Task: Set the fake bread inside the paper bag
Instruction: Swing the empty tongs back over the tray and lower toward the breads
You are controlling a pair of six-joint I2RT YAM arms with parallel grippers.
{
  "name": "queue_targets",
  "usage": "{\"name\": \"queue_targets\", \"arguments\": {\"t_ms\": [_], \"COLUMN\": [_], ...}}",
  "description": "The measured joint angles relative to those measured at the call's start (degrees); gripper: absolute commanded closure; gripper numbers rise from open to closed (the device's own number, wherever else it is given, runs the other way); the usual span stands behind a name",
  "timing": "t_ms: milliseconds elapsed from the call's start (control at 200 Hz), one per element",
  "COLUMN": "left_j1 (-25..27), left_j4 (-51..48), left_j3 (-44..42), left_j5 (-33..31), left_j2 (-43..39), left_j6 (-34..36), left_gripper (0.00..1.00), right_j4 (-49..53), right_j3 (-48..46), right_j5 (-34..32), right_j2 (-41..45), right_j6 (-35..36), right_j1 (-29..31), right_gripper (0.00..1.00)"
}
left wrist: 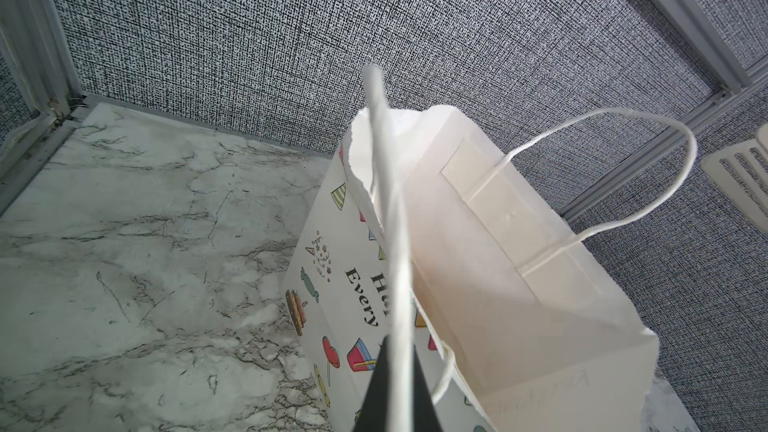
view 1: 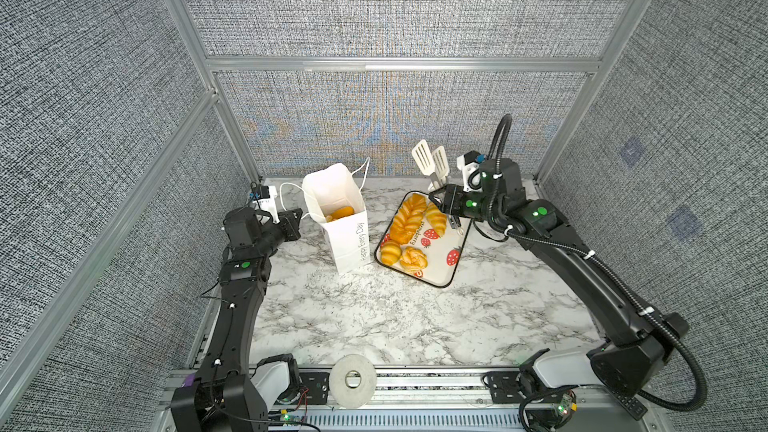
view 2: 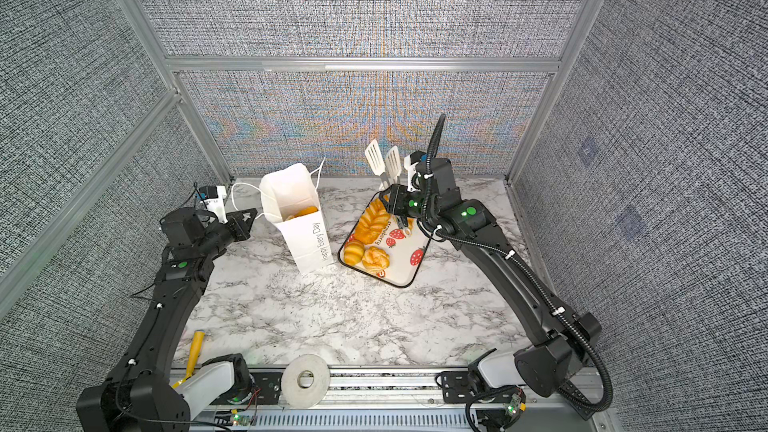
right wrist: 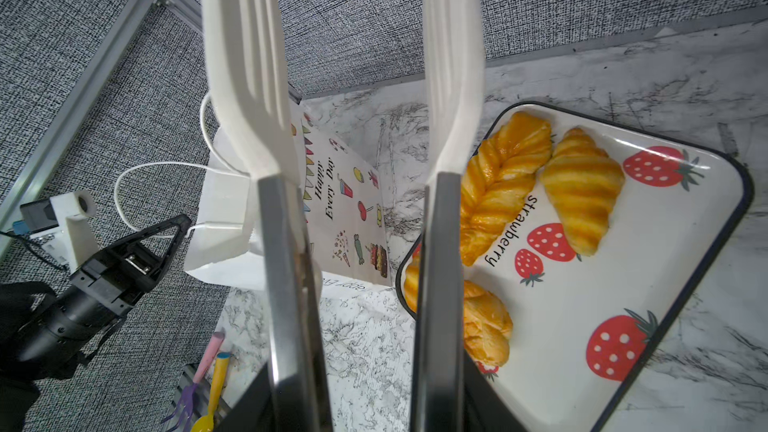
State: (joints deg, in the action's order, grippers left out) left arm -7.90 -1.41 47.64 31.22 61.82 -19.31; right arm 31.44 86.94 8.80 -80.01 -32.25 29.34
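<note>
Left gripper (view 1: pixel 302 216): fingers pinched together on the thin white cord handle (left wrist: pixel 395 243), which runs taut to the bag's rim.
Right gripper (view 1: pixel 444 207): clamped on the white slotted steel-armed tongs (right wrist: pixel 245 76), whose paddles stand apart and point upward.
Tall white paper bag (view 1: pixel 347 238): upright on the marble-patterned table (view 1: pixel 374 326) with its mouth open, just beside the tray.
Glossy golden fake bread (view 1: pixel 409 218): a few pieces lie inside the bag. A braided loaf, croissant, roll and twisted bun lie on the white strawberry-print black-rimmed tray (view 1: pixel 436 274).
</note>
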Motion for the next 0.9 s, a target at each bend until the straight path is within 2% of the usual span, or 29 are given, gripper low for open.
{"name": "queue_targets", "arguments": {"t_ms": [440,900], "left_j1": [0.0,0.0], "left_j4": [0.0,0.0], "left_j3": [0.0,0.0], "left_j5": [0.0,0.0], "left_j2": [0.0,0.0], "left_j6": [0.0,0.0], "left_gripper": [1.0,1.0], "right_j4": [0.6,4.5], "right_j3": [-2.7,-3.4], "right_j5": [0.3,-0.4], "right_j2": [0.7,-3.1], "right_j6": [0.0,-0.5], "right_j1": [-5.0,-9.2], "right_gripper": [0.53,0.53]}}
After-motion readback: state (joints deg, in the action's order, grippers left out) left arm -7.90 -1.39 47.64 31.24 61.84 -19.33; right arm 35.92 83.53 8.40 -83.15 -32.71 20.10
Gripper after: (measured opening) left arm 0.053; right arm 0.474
